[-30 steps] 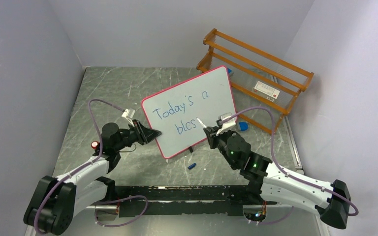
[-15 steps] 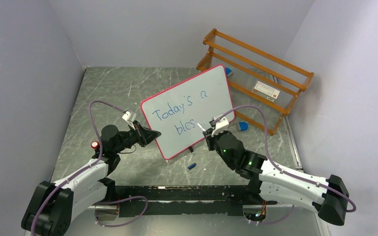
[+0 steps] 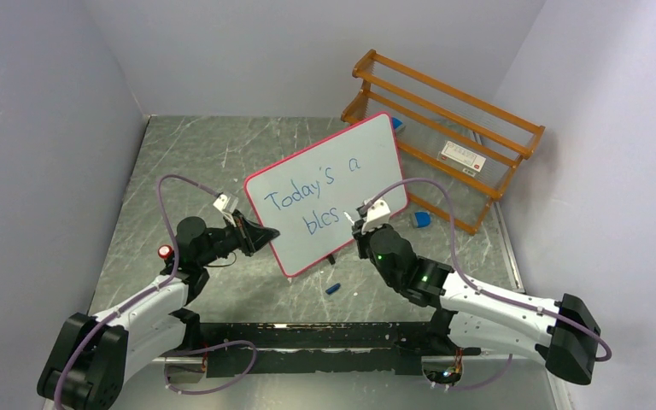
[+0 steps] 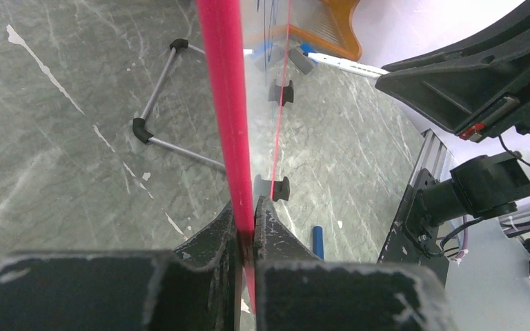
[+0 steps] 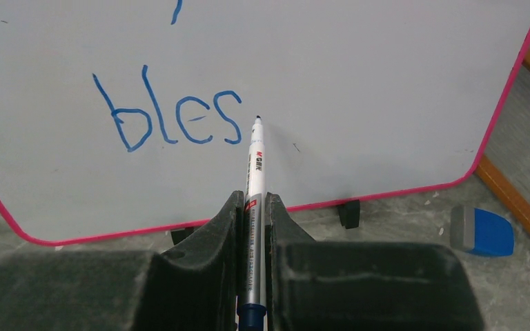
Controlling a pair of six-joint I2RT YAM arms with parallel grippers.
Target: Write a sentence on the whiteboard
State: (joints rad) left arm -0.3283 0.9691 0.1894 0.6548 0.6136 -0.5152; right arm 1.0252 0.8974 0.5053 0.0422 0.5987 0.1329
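1. Top view: the whiteboard point(image 3: 376, 149) stands propped up near the middle of the bench point(image 3: 179, 154), in front of an orange rack point(image 3: 444, 120).
   - The sentence point(image 3: 312, 195) is in blue and reads "Today's a" with "bles" on the line below.
   - The left hand point(image 3: 262, 232) is closed on the board's lower left edge.
   - The right hand point(image 3: 360, 225) sits at the lower right of the board's face, gripping a marker point(image 3: 348, 216).
   - A blue eraser point(image 3: 421, 219) lies on the bench just right of the board.
   - A small blue cap point(image 3: 332, 289) lies in front of the board.

2. Left wrist view: the board appears edge-on. Its pink-red rim is pinched between the two fingers (no gap shows on either side). A black foot point(image 4: 281, 187) and a grey wire stand point(image 4: 159, 131) rest on the bench beyond.

3. Right wrist view: the fingers clamp the marker's barrel. Its tip points at the board just right of the last "s" of "bles" (I cannot tell whether it touches). The eraser lies at lower right.
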